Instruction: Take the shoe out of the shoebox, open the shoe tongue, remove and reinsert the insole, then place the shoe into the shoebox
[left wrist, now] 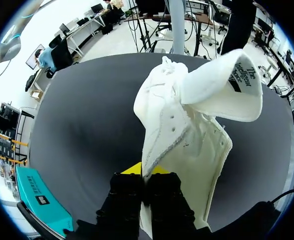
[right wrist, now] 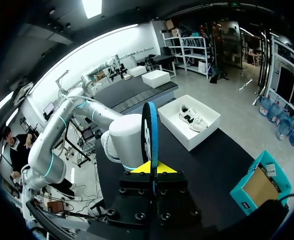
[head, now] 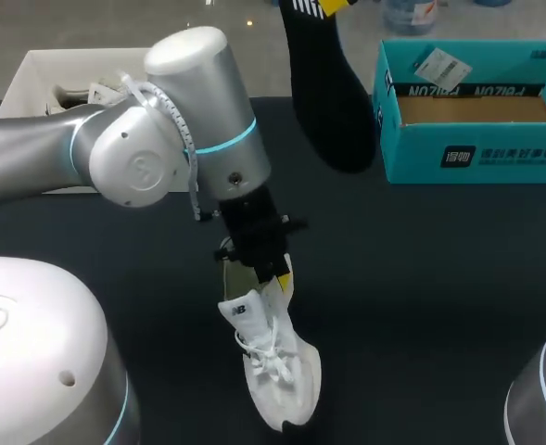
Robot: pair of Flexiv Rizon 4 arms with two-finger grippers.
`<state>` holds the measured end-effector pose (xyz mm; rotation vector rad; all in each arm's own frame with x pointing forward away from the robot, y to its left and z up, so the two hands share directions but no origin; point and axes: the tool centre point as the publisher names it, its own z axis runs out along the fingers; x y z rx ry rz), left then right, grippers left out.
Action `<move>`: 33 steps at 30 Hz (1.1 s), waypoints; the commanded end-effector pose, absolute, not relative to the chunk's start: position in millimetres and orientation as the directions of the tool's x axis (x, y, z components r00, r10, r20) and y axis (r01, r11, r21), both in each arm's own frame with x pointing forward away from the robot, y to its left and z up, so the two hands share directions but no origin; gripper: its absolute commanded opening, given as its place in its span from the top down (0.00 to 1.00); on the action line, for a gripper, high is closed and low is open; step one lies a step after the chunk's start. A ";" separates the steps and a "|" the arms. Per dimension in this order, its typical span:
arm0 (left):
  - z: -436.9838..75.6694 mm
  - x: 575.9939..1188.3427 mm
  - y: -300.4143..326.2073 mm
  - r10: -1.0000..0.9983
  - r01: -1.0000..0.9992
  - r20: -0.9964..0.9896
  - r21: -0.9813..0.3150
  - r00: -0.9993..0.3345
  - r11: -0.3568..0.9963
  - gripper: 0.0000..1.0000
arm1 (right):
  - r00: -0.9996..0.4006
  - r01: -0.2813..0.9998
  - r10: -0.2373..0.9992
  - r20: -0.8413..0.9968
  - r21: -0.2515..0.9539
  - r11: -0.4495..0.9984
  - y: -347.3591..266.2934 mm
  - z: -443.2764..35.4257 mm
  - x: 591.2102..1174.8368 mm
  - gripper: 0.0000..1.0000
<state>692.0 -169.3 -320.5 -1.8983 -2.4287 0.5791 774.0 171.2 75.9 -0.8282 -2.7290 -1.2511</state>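
Left pincer [head: 280,276] is down low over the dark worktop [head: 439,278], pressed together on the white shoe [head: 277,362]. From its wrist view you can see the two black fingers closed on the thin upper edge of the shoe's opening, with a yellow tip showing either side of the fabric. Hardly any gap there, just the thickness of the material.

The shoe hangs from that grip with its toe pointing towards the near edge. I cannot tell if the sole touches the worktop. The tongue [left wrist: 221,85] is folded right out and forward, lining up, so the mouth of the shoe gapes wide.

Up top, the black insole [head: 328,102] is out of the shoe and in the air, hanging above the far side of the worktop, just beside the teal shoebox [head: 476,153]. The right pincer [right wrist: 151,169] has it: fingers nipped tight on the insole's edge, the insole standing upright and edge-on between the yellow tips.

The shoebox sits open at the far right, brown inside, no shoe in it. Over at the far left there is a white box [head: 31,74] with a second shoe [right wrist: 192,116] lying inside.
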 end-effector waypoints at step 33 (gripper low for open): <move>-369.3 665.3 -205.4 0.983 0.972 -0.171 -0.234 -0.067 0.026 1.00 | -0.847 0.489 0.480 0.228 0.688 0.536 149.4 87.3 775.9 1.00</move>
